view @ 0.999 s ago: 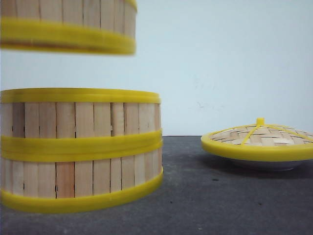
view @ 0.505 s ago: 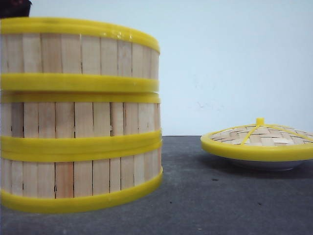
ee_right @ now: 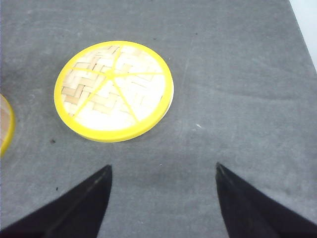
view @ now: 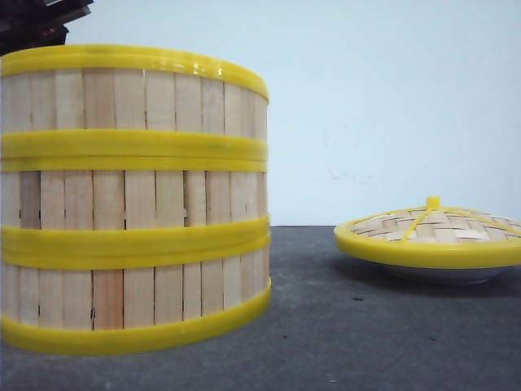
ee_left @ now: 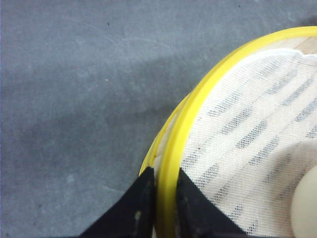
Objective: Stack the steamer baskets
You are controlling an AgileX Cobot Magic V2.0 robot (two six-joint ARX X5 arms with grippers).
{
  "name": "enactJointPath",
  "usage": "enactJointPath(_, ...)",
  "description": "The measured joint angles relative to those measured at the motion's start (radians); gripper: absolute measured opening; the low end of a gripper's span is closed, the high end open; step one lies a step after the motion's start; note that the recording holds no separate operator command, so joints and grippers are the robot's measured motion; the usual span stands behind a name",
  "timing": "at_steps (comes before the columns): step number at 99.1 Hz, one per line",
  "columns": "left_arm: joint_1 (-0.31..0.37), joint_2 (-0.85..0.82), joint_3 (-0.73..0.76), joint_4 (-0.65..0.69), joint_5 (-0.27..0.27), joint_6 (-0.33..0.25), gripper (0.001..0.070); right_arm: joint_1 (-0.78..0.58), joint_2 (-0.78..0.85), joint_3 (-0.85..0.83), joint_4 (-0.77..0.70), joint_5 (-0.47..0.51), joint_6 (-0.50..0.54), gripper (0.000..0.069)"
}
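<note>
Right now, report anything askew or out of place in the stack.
Nothing stands out. The three steamer baskets sit rim on rim in a straight column. The left gripper pinches the top basket's rim; the lid lies apart.

No text, label, brand, number or sign can be read in any view. Nothing is printed on the pale wooden slats and yellow plastic rims of the stacked round steamer baskets [view: 130, 199], on the domed woven bamboo lid with its yellow rim [view: 431, 236], or on the dark grey tabletop [view: 366, 342].
</note>
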Motion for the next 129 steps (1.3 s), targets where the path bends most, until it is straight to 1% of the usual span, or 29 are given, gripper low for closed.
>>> enactJointPath(50, 0.000, 0.019, 0.000, 0.010, -0.001, 0.000, 0.0034, 0.000, 0.000, 0.000, 0.000, 0.010, 0.000, 0.0407)
enactJointPath(55, 0.000, 0.019, 0.000, 0.013, 0.000, -0.001, 0.0056, 0.000, 0.000, 0.000, 0.000, 0.030, 0.000, 0.0407)
enactJointPath(70, 0.000, 0.019, 0.000, 0.043, -0.001, -0.005, 0.0203, 0.000, 0.000, 0.000, 0.000, 0.054, 0.000, 0.0407)
enactJointPath(77, 0.000, 0.019, 0.000, 0.042, -0.001, -0.005, 0.0254, 0.000, 0.000, 0.000, 0.000, 0.072, 0.000, 0.0407)
enactJointPath(83, 0.000, 0.019, 0.000, 0.043, -0.001, -0.005, 0.0272, 0.000, 0.000, -0.001, 0.000, 0.111, 0.000, 0.0407)
enactJointPath(90, 0.000, 0.019, 0.000, 0.045, -0.001, -0.005, 0.0277, 0.000, -0.001, -0.016, 0.001, 0.155, 0.000, 0.0407)
enactJointPath(99, 0.000, 0.014, 0.000, 0.046, -0.001, -0.006, 0.0277, 0.000, -0.002, -0.072, 0.010, 0.155, 0.000, 0.0407)
enactJointPath(108, 0.000, -0.017, 0.000, 0.046, -0.001, -0.006, 0.0277, 0.001, -0.002, -0.159, 0.083, 0.122, -0.018, 0.0407)
enactJointPath(121, 0.004, -0.106, 0.000, 0.041, -0.001, -0.006, 0.0277, 0.001, 0.020, -0.283, 0.286, 0.017, -0.089, 0.0407)
enactJointPath(129, 0.012, -0.159, 0.001, 0.023, -0.003, -0.004, 0.0277, 0.001, 0.068, -0.319, 0.409, -0.039, -0.130, 0.0407)
